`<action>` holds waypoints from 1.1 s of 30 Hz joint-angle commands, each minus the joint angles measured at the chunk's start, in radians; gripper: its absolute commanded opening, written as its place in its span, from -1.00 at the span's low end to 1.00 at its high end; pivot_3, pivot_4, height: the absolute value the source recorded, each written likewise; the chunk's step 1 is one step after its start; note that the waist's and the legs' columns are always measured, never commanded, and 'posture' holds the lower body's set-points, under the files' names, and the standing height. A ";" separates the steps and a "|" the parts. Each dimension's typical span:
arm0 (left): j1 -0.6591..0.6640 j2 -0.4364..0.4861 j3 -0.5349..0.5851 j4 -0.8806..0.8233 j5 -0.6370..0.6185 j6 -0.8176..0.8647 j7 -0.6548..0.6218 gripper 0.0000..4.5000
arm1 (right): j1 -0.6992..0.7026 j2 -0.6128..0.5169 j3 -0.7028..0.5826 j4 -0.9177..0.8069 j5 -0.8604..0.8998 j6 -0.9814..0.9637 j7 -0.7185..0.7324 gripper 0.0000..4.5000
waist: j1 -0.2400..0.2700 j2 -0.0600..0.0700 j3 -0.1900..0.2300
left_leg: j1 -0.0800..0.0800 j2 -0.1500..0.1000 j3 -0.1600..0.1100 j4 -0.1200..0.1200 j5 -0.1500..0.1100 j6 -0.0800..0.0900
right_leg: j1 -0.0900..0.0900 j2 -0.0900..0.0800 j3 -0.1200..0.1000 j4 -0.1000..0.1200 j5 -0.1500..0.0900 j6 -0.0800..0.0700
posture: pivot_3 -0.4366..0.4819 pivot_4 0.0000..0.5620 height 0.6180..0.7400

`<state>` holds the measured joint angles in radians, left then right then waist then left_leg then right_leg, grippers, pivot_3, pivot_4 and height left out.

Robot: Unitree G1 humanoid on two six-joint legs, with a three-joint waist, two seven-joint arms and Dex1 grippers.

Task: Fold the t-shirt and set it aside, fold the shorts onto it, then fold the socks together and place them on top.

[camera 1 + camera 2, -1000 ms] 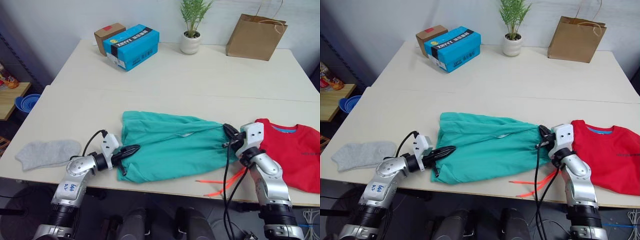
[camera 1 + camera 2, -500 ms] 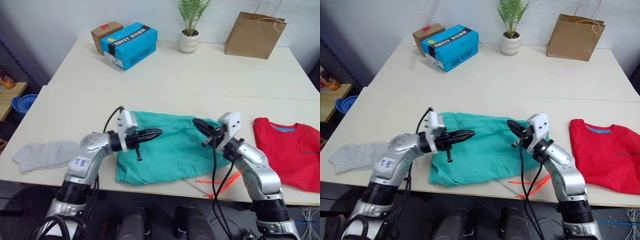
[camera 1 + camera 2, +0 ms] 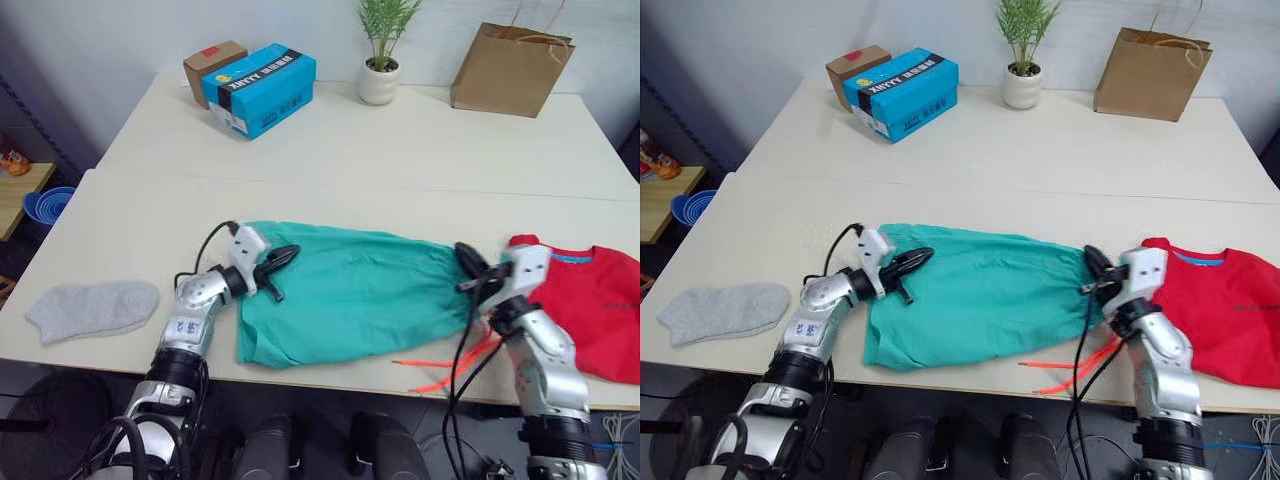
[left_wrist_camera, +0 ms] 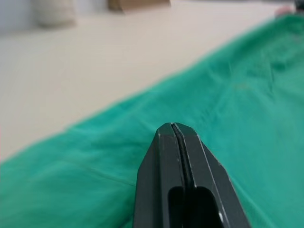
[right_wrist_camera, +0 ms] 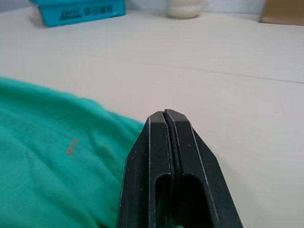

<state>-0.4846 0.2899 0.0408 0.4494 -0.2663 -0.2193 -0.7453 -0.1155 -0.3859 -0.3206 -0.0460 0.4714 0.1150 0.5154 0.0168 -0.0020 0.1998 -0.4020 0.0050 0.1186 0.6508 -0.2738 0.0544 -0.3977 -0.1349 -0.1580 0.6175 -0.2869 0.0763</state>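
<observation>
The teal-green shorts (image 3: pixel 350 295) lie spread flat near the table's front edge, and their orange drawstring (image 3: pixel 450 365) trails off the front right. My left gripper (image 3: pixel 288 252) is shut and rests low on the shorts' far left corner. In the left wrist view the left gripper (image 4: pixel 173 128) has no cloth between its tips. My right gripper (image 3: pixel 467 258) is shut at the shorts' right end, between them and the red t-shirt (image 3: pixel 590 300). In the right wrist view the right gripper (image 5: pixel 165 114) also pinches nothing. The grey socks (image 3: pixel 95 305) lie at the front left.
At the back of the table (image 3: pixel 420 150) stand a blue box (image 3: pixel 262 88), a brown carton (image 3: pixel 212 62), a potted plant (image 3: pixel 381 60) and a paper bag (image 3: pixel 510 68). A blue bowl (image 3: pixel 45 205) sits off the table to the left.
Both grippers have dropped from above the middle of the shorts and moved apart to the shorts' outer ends. The shorts still reach about as far towards the t-shirt.
</observation>
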 commanded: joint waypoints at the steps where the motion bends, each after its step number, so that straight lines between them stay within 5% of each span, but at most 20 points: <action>1: -0.008 0.024 0.017 -0.103 -0.071 -0.043 -0.105 -1.00 | 0.068 -0.048 -0.067 -0.217 0.218 0.162 0.034 -0.57 | 0.000 0.000 0.000 | 0.000 0.000 0.000 0.000 0.000 0.000 | 0.000 0.000 0.000 0.000 0.000 0.000 | -0.05 -0.47 1.00; 11: -0.056 0.048 -0.132 -0.246 -0.118 0.186 -0.336 -1.00 | 0.554 -0.222 -0.260 -0.628 0.959 0.647 -0.311 0.97 | 0.015 0.000 0.000 | -0.001 0.000 -0.003 -0.001 -0.003 0.005 | 0.003 0.001 -0.001 -0.005 0.000 -0.001 | -0.05 -0.47 1.00; 19: -0.078 0.003 -0.164 -0.171 -0.062 0.134 -0.337 -1.00 | 0.732 -0.224 -0.212 -0.677 1.220 0.616 -0.638 0.99 | 0.007 0.000 0.000 | 0.000 0.001 -0.002 -0.001 -0.005 0.006 | 0.003 0.003 0.000 -0.006 0.000 0.000 | -0.05 -0.47 1.00; 25: -0.105 -0.002 -0.195 -0.034 0.008 0.033 -0.383 -1.00 | 0.581 -0.170 -0.095 -0.570 1.304 0.532 -0.858 0.99 | 0.009 -0.001 0.000 | -0.001 0.001 -0.001 -0.001 -0.004 0.006 | 0.002 0.003 0.000 -0.007 0.000 0.000 | -0.05 -0.47 1.00; 33: -0.169 -0.012 -0.214 0.134 0.093 -0.156 -0.395 -1.00 | 0.407 -0.091 0.042 -0.472 1.224 0.507 -0.910 0.99 | 0.005 -0.003 -0.002 | -0.002 0.001 -0.001 0.000 -0.004 0.007 | 0.001 0.003 0.000 -0.006 0.001 0.001 | -0.05 -0.47 1.00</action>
<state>-0.6391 0.2820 -0.1669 0.5784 -0.1816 -0.3451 -1.1292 0.2955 -0.4909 -0.3164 -0.5470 1.7174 0.6205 -0.3818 0.0218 -0.0051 0.1982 -0.4038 0.0068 0.1183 0.6505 -0.2782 0.0612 -0.3962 -0.1317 -0.1583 0.6111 -0.2863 0.0770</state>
